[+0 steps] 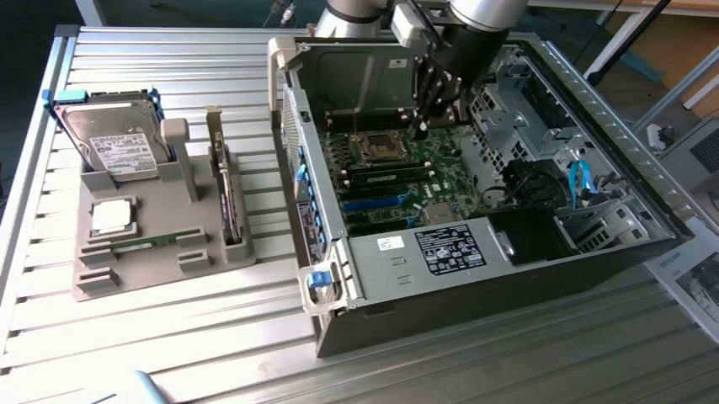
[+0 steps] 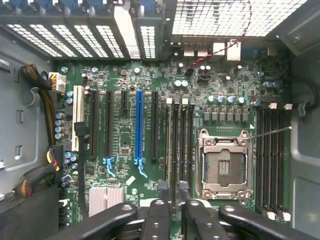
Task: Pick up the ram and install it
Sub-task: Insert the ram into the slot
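While the gripper (image 2: 172, 190) overhangs the motherboard (image 1: 433, 164), 1 ram (image 1: 146, 242) seemingly lies outside.

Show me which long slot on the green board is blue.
The blue slot with black slots on both sides; a white slot stands at the row's end.

Ram (image 1: 146, 243) in tray (image 1: 146, 274), exterior view's left of case (image 1: 472, 295).
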Action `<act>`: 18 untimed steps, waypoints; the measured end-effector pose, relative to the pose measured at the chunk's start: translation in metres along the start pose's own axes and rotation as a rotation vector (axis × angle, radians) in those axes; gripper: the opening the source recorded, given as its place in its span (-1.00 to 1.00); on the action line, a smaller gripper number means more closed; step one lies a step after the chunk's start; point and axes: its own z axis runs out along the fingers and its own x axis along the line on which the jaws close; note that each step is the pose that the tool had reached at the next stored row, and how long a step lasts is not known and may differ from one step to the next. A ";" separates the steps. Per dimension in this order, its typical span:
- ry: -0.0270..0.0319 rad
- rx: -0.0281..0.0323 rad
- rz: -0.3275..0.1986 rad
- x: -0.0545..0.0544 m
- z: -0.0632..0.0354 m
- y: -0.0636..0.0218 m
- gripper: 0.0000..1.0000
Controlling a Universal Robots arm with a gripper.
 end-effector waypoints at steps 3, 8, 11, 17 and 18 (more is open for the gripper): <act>-0.0001 -0.0036 0.000 0.000 0.0006 -0.0056 -0.80; -0.0005 -0.0246 0.000 0.001 0.0009 -0.0365 -0.80; -0.0006 -0.0334 0.000 0.001 0.0007 -0.0508 -0.80; -0.0008 -0.0431 0.000 0.001 0.0003 -0.0678 -0.80; -0.0008 -0.0432 0.000 0.001 0.0003 -0.0681 -0.80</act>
